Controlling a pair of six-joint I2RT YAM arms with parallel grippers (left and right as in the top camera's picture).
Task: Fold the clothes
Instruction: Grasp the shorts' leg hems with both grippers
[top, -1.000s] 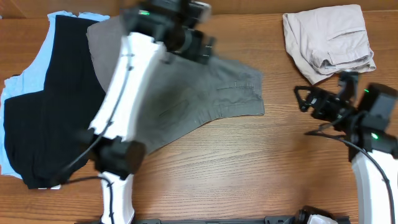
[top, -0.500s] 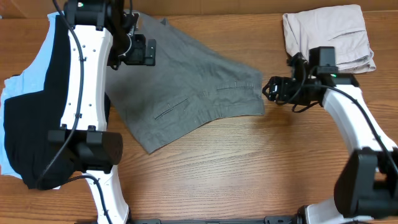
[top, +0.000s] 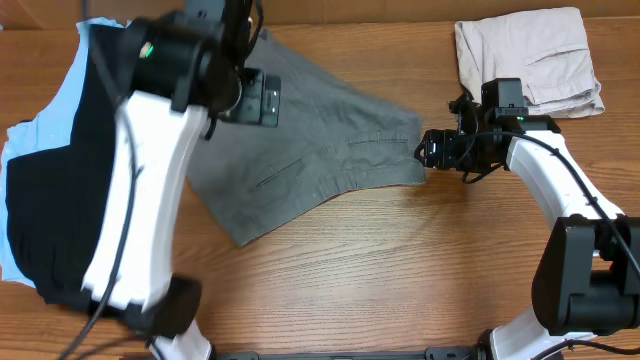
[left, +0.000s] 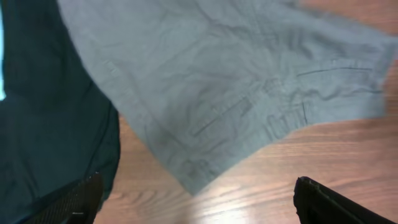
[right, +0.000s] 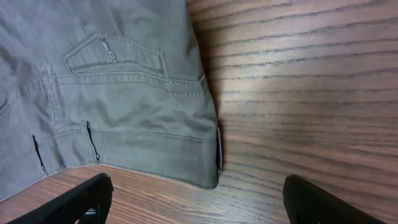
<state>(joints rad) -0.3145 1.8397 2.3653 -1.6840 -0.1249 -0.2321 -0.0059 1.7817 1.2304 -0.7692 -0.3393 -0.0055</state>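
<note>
Grey shorts (top: 330, 150) flat on table (top: 400, 280); L gripper (left: 198, 186) & R gripper (right: 198, 190) both spread wide, empty.

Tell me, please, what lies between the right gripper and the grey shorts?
Only bare table between right gripper and grey shorts; right wrist view shows it.

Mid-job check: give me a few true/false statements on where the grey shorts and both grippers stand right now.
1. The grey shorts lie spread on the table, with no fold made. True.
2. The right gripper is shut on the shorts. False: it is open and empty, beside the waistband corner.
3. The beige shorts sit folded, apart from the grey shorts. True.
4. The left gripper is clamped on cloth. False: its fingers are wide apart with nothing between them, above the grey shorts.
</note>
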